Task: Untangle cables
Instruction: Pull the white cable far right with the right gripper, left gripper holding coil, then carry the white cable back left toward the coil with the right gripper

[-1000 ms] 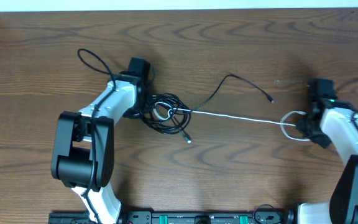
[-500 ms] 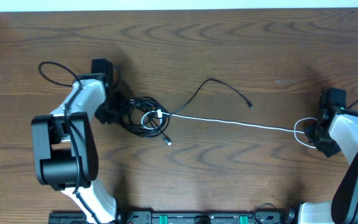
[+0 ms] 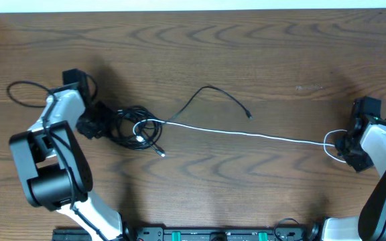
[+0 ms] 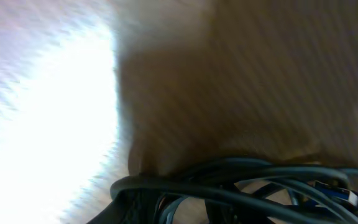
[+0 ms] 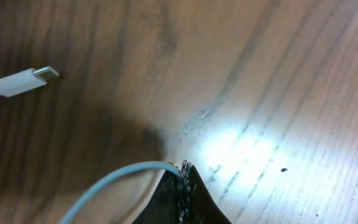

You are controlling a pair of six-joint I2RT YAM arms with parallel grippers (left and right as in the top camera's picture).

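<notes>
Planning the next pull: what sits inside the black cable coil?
The white cable runs into the black coil, with a white loop showing inside. How it weaves beneath the strands is covered.

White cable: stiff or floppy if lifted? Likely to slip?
Probably floppy: the white cable lies nearly straight only because it is strung between the black coil and the right pincer, and it loops loosely near that pincer. Likely light, being thin. It may slip, since the pincer grips only a narrow strand.

White cable [image 5: 142,165] in gripper [image 5: 180,171]
</notes>
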